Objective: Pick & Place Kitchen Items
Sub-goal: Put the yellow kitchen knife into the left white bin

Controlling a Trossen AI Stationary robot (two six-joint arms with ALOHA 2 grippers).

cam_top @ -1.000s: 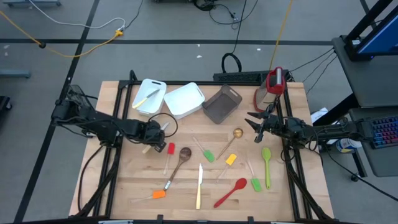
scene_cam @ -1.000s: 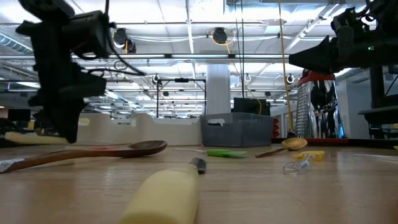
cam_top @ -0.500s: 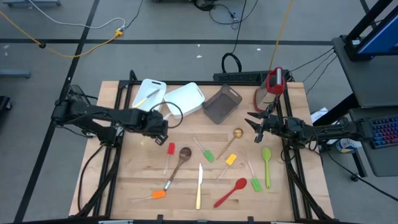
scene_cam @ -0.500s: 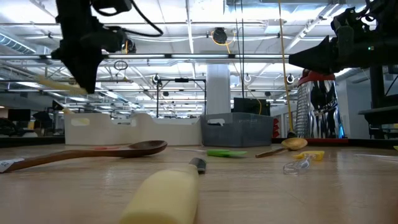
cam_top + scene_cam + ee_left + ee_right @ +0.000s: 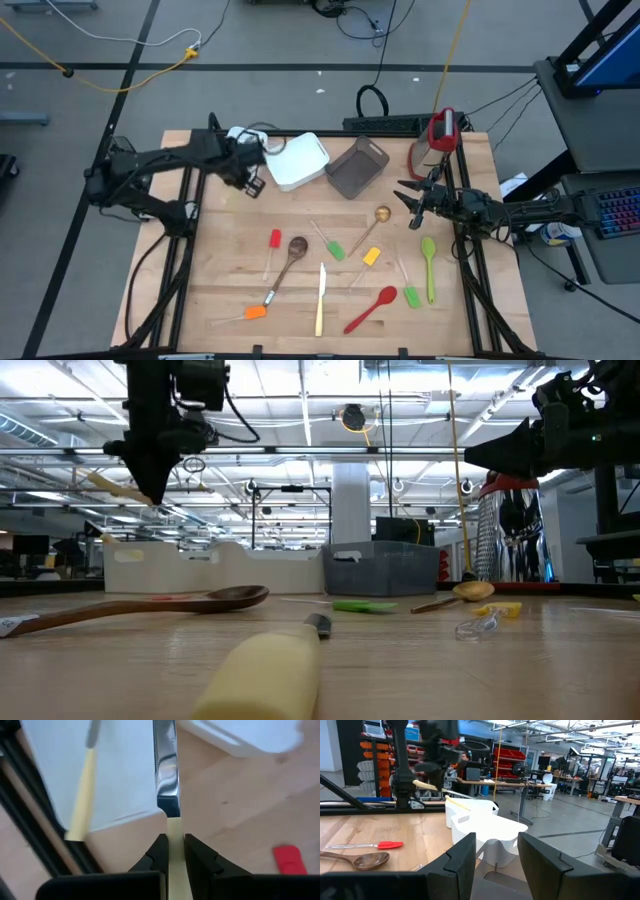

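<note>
One knife [image 5: 167, 780] is clamped in my left tool [image 5: 172, 851], the two fingers pinching its pale handle with the blade pointing out ahead, and I hold it in the air over the far-left white bin [image 5: 236, 140]. A second pale-handled knife [image 5: 80, 800] already lies in that bin. This looks like the carry-and-drop step: the knife is lifted clear of the tabletop [image 5: 300, 300] and sits just above the bin's near edge. Next I should probably bring the blade fully over the bin's floor, lower a little and let go, so the knife lands flat beside the other and doesn't catch the rim.

My right tool [image 5: 412, 205] waits open and empty near the right edge, just beside the gold spoon [image 5: 381, 215]. The other utensils lie scattered mid-tabletop: the wooden spoon [image 5: 290, 255], the red spoon [image 5: 372, 308], the green spoon [image 5: 429, 262] and another knife [image 5: 321, 298].
</note>
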